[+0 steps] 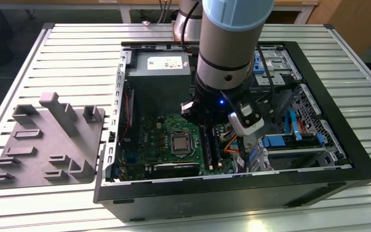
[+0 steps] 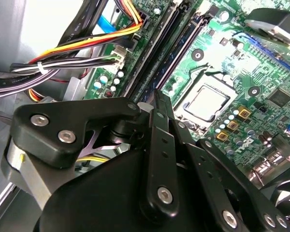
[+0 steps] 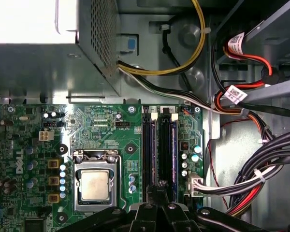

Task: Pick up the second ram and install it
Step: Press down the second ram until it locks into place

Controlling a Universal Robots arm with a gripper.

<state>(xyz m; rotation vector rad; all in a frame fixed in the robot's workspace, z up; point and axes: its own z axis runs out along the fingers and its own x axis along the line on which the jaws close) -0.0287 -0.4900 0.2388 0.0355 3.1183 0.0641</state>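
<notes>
Two long dark ram sticks stand side by side in the motherboard slots (image 3: 151, 145) (image 3: 167, 145). I cannot tell which of them is the second ram. In the second wrist view they run as dark bars (image 2: 157, 53) (image 2: 183, 48) past the fingertips. My gripper (image 3: 160, 187) is shut, its tips together right over the middle part of the two slots, with nothing between the fingers. In the exterior view the gripper (image 1: 205, 128) reaches down into the open computer case (image 1: 237, 186), above the green motherboard (image 1: 166, 128).
The grey holder tray (image 1: 44, 140) lies on the slatted table at the exterior view's left. The CPU socket (image 3: 95, 183) sits beside the slots. Cable bundles (image 3: 261, 183) hang close on the other side. The power supply (image 1: 160, 82) fills the case's far corner.
</notes>
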